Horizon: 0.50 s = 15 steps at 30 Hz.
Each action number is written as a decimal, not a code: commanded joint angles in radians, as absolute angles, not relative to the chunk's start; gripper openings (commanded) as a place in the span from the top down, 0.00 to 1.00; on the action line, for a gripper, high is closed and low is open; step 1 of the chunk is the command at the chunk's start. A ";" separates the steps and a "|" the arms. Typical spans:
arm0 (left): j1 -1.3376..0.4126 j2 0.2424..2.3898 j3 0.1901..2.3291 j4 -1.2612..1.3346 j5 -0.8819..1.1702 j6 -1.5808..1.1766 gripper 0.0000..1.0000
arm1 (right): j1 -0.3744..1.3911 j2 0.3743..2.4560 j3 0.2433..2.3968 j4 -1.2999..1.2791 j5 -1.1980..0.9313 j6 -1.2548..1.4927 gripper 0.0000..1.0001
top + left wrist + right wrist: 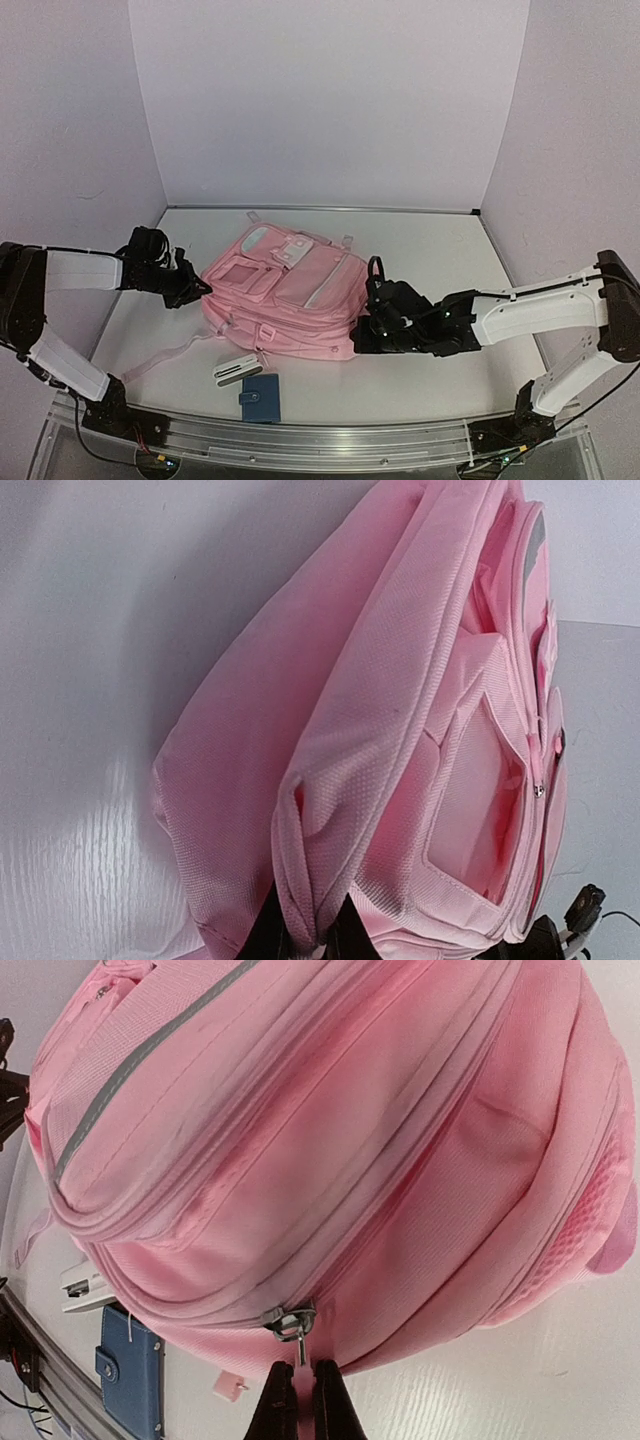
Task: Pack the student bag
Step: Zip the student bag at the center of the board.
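Note:
The student bag (285,290) is a pink backpack lying flat mid-table, front pockets up. My left gripper (200,288) is at its left edge. In the left wrist view the left gripper (308,942) is shut on a fold of the bag's fabric (310,880). My right gripper (358,332) is at the bag's right near side. In the right wrist view the right gripper (302,1410) is shut on the pink pull tab hanging from a metal zip slider (288,1318) on the bag (330,1130).
A blue wallet (260,398) and a small white object (237,370) lie in front of the bag near the table's front rail; both also show in the right wrist view, the wallet (130,1370) and the white object (85,1285). White walls enclose the table.

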<state>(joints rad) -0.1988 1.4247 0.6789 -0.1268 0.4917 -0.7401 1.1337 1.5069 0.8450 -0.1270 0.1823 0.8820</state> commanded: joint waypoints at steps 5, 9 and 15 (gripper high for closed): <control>-0.096 1.703 0.971 0.031 0.432 -0.559 1.00 | 1.002 1.497 0.901 -0.241 0.207 0.696 1.00; -0.098 1.805 1.095 0.032 0.479 -0.513 1.00 | 0.998 1.542 0.955 -0.235 0.171 0.637 1.00; -0.104 1.767 1.161 -0.060 0.479 -0.486 0.52 | 0.999 1.576 0.972 -0.174 0.068 0.619 1.00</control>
